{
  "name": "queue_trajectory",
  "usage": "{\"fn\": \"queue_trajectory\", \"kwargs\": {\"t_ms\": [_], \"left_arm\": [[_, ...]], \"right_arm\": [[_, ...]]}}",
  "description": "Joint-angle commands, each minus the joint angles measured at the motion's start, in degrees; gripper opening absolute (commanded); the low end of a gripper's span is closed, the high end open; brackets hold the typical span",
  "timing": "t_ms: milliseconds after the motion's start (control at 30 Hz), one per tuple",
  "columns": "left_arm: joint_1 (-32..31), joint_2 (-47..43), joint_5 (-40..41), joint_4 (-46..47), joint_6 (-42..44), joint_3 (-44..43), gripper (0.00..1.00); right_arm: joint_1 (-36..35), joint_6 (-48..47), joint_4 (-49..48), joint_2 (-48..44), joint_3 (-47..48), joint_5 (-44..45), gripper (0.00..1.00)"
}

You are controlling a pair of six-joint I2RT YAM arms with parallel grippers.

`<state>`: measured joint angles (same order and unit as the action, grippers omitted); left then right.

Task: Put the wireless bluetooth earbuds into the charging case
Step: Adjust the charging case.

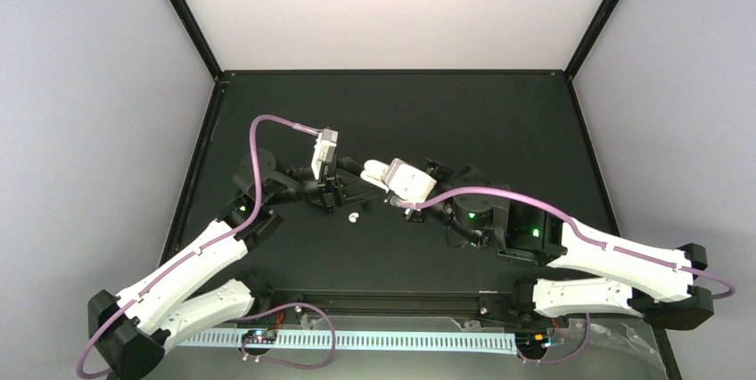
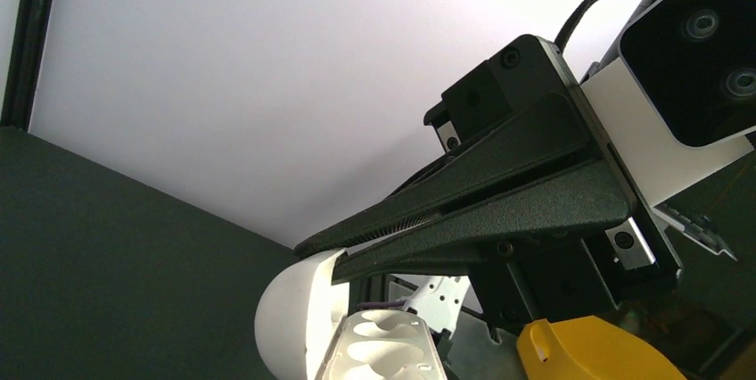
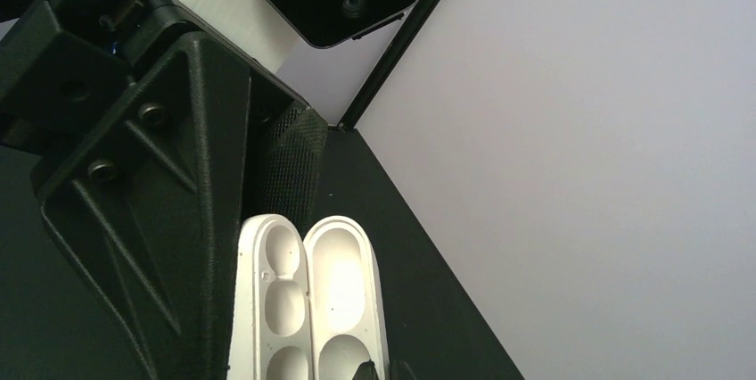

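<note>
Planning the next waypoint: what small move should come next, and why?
Probably lower the left gripper to the white earbud lying loose on the table. The charging case sits open, and empty as far as visible, in the right gripper's shut jaws.

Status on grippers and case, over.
Left gripper shut, contents hidden. Right gripper shut on open white case, visible sockets empty. One white earbud loose on table.
</note>
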<state>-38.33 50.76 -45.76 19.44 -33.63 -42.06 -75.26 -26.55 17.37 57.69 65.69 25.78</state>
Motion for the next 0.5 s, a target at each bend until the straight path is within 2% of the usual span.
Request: {"fn": "queue_trajectory", "kwargs": {"t_ms": [0, 100, 200, 467], "left_arm": [[0.0, 0.0, -1.2, 1.5, 1.0, -0.6, 0.08], [0.0, -0.4, -1.2, 1.6, 1.7, -0.3, 0.03], [-0.1, -0.6, -1.2, 1.7, 2.3, -0.1, 0.01], [0.0, -3.9, 1.6, 1.0, 5.5, 1.7, 0.02]], "right_arm": [[-0.5, 0.5, -1.6, -1.3, -0.9, 0.1, 0.02], [-0.5, 1.1, -1.6, -1.7, -0.9, -0.2, 0.05], [-0.5, 1.7, -1.4, -1.9, -0.8, -0.4, 0.11], [-0.4, 8.7, -0.7, -3.2, 2.3, -3.2, 0.42]]}}
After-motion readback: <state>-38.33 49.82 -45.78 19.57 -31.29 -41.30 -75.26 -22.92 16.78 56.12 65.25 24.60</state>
